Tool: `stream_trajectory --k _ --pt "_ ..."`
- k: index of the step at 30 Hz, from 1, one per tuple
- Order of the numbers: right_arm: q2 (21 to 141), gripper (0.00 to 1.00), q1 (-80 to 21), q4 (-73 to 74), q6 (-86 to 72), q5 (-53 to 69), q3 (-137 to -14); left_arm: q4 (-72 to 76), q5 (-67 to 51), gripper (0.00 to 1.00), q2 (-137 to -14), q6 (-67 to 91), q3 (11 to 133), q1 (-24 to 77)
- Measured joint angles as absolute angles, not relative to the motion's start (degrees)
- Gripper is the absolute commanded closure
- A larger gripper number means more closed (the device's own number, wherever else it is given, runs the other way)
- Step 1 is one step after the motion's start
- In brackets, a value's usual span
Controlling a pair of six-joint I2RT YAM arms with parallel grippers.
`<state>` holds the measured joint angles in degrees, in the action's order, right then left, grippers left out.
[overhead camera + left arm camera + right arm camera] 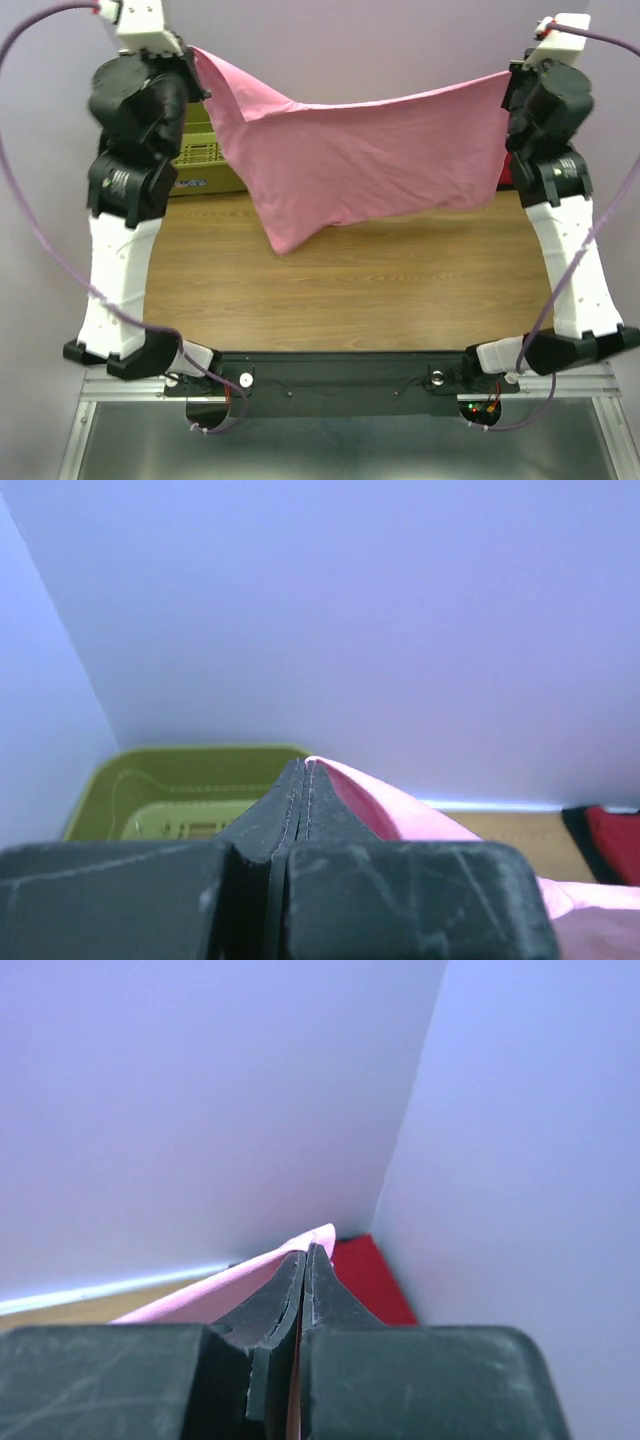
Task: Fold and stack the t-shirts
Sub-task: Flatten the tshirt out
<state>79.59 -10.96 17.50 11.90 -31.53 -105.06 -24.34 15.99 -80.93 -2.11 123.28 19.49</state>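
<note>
Left gripper (303,773) and right gripper (305,1256) are each pressed tight on an edge of the pink shirt (370,160). It hangs stretched high above the table (400,300), with one corner drooping towards the wood. Looks like the spread-out step. Next move: lower both ends evenly so it lies flat on the table.

No readable text, labels, brands, numbers or signs in any view.
</note>
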Motion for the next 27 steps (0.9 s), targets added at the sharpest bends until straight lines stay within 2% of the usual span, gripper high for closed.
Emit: stream_trajectory --k 10,16,23,27 --pt "61.2 0.99 -11.0 17.7 15.5 -24.1 -100.7 -18.3 11.6 1.0 -57.8 -4.3 113.9 19.5" --pt "50.4 1.0 -11.0 17.3 17.9 -19.3 -98.7 -17.7 8.6 1.0 -47.0 -5.2 115.1 19.5" --pt "49.8 0.99 -11.0 17.1 19.2 -15.2 -98.5 -20.5 9.4 1.0 -50.3 -7.1 118.9 19.5" --pt "52.4 0.99 -11.0 17.4 19.4 -13.5 -96.4 -20.3 11.7 1.0 -55.1 -9.4 115.7 19.5"
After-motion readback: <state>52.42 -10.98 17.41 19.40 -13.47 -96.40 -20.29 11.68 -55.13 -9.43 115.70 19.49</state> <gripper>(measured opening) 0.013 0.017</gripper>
